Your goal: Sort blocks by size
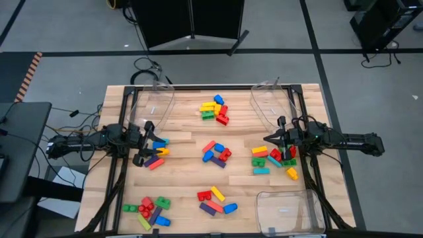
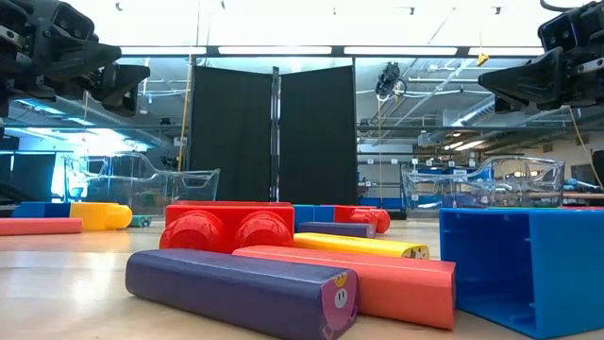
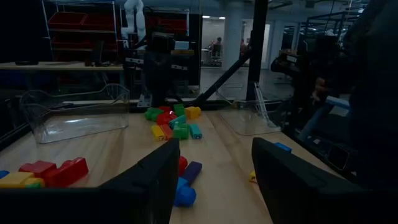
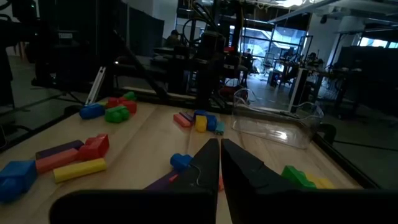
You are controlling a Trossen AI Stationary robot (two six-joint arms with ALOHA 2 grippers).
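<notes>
We hovered the half-open, empty left end effector [image 1: 147, 141] over blocks [image 1: 156, 153] at the worktop's [image 1: 185, 182] left; the right end effector [image 1: 267, 139], shut and empty, waited. Next: descend and grasp one.

No readable text, nos. or brands in any view. Clearest mark: small pink face sticker on end of purple bar [image 2: 243, 291], near edge of worktop; no lettering.
</notes>
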